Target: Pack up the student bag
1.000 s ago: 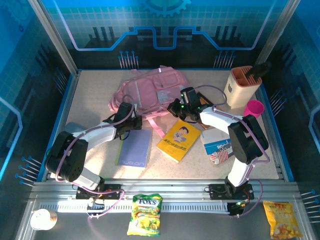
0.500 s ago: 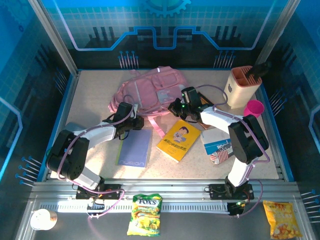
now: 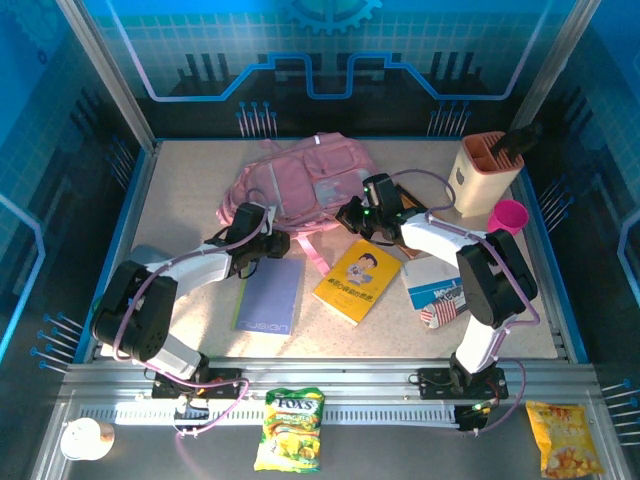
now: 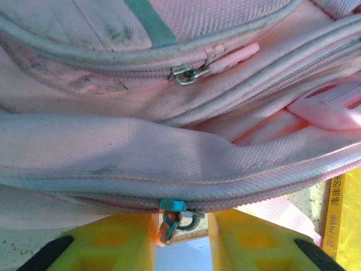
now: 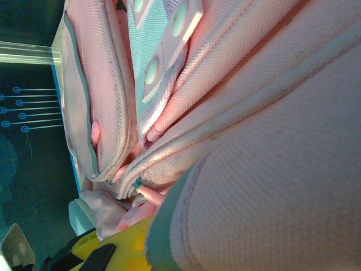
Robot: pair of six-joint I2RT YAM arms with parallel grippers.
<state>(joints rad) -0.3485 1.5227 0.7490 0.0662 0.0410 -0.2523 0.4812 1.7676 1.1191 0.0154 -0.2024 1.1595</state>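
Pink student bag [image 3: 300, 180] is seen lying flat at the far middle of the bench [image 3: 190, 200], its straps trailing toward the near side, with both arms reached up to its near edge. The left gripper [image 3: 278, 243] is placed at the bag's near left edge, above the top of a pale blue notebook [image 3: 270, 295]. From the left wrist, its yellow fingers [image 4: 113, 243] are shown slightly spread, with a narrow gap kept between them. A teal zipper slider [image 4: 172, 206] on the bag's lowest seam hangs in that gap, close against one finger and not pinched. Higher on the fabric, a metal slider with a pink pull [image 4: 189, 72] is seen on a closed zip. The right gripper [image 3: 350, 215] is set against the bag's near right edge and is pressed together. From the right wrist, one yellow finger [image 5: 113, 245] is visible beneath folds of pink fabric, and it cannot be told whether any fabric is caught between the fingers. A yellow book [image 3: 358, 280] is laid just near of the bag, between the two arms, and a blue-and-white booklet [image 3: 437, 290] is placed to its right. A beige pen holder [image 3: 485, 175] is stood at the far right, with a pink cup [image 3: 508, 215] just beside it. On the rail in front of the arm bases, a green-and-yellow sweet packet [image 3: 290, 430] and an orange snack packet [image 3: 557, 437] are laid well apart.
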